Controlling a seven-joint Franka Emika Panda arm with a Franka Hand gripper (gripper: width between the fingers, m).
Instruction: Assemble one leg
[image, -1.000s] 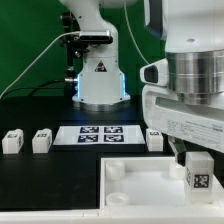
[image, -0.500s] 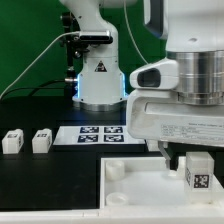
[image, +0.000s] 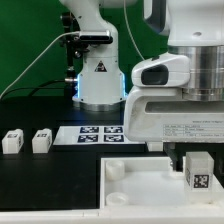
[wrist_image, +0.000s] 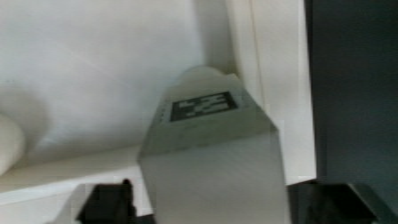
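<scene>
With our gripper (image: 196, 158) closing around the leg (image: 197, 171) standing on the square board (image: 135, 180) at the worktop's front edge, we should keep it upright and centre it squarely over a corner socket (image: 114, 171)

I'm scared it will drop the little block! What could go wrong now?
The leg stands between the closing fingers on the big white board. It could slip or twist in their grip. It could also miss a round socket, because the arm hides a little of the board in the exterior view. Two spare legs sit far off, safe.
</scene>
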